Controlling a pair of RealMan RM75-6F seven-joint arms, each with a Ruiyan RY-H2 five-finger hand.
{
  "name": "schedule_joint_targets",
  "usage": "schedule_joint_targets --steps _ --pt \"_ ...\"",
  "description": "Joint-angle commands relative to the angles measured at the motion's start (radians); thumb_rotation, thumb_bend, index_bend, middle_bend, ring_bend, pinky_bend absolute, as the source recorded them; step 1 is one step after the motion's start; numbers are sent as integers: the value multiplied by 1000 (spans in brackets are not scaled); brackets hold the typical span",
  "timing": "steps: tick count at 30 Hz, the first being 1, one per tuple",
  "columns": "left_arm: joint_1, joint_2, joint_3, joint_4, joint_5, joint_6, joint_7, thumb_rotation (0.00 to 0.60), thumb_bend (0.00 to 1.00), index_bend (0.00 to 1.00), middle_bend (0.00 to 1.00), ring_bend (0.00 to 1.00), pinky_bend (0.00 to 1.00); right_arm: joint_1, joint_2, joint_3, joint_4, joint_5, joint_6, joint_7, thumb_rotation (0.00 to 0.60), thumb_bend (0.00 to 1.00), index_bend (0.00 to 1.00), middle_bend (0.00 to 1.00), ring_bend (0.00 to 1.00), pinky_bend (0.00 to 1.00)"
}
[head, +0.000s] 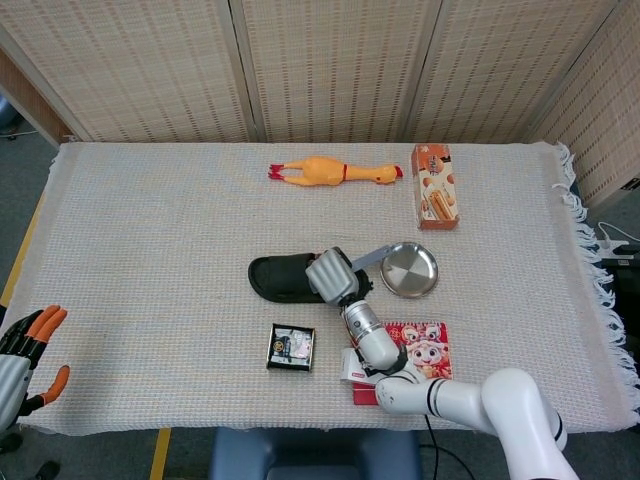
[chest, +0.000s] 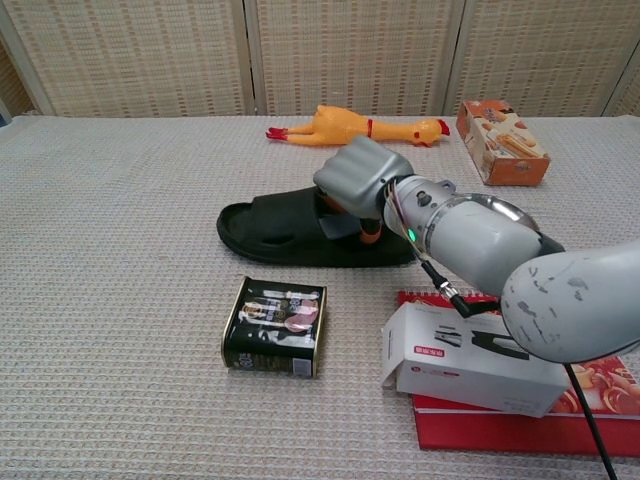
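Note:
A black slipper (head: 278, 277) (chest: 270, 230) lies mid-table with its toe to the left. My right hand (head: 328, 273) (chest: 358, 180) sits on its heel end. The fingers and thumb close round a grey-handled brush, which the hand holds against the slipper. My left hand (head: 20, 355) hangs off the table's front left corner with its orange-tipped fingers spread, holding nothing. It shows only in the head view.
A yellow rubber chicken (head: 325, 171) (chest: 345, 127) and an orange snack box (head: 437, 186) (chest: 502, 142) lie at the back. A round metal plate (head: 410, 268) sits right of the slipper. A dark tin (head: 291, 347) (chest: 274, 325) and a white box (chest: 470, 355) on a red book (chest: 560, 420) lie in front.

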Motion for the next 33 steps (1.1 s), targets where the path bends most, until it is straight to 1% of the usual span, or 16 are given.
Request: schedule_joint_targets --steps 1,10,22,27,33 --pt "0 -1 0 -1 -1 0 2 600 480 0 0 0 97 -4 7 -4 4 3 -1 -2 600 284 927 621 567 664" --pt "-4 -2 -2 -1 -3 -7 2 600 479 0 0 0 97 -12 31 -13 -14 8 2 -12 600 285 928 621 567 664" --pt "-2 1 -4 3 -6 0 -7 600 481 0 0 0 97 6 -10 -13 -2 -6 -3 7 600 284 928 621 567 664" --pt "-1 0 -2 1 -1 1 -2 600 481 0 0 0 96 -5 14 -20 -17 19 1 -33 600 285 930 624 567 664" --pt "-4 -2 -2 -3 -1 -3 4 600 482 0 0 0 96 -10 42 -17 -42 34 9 -46 600 285 934 627 567 664"
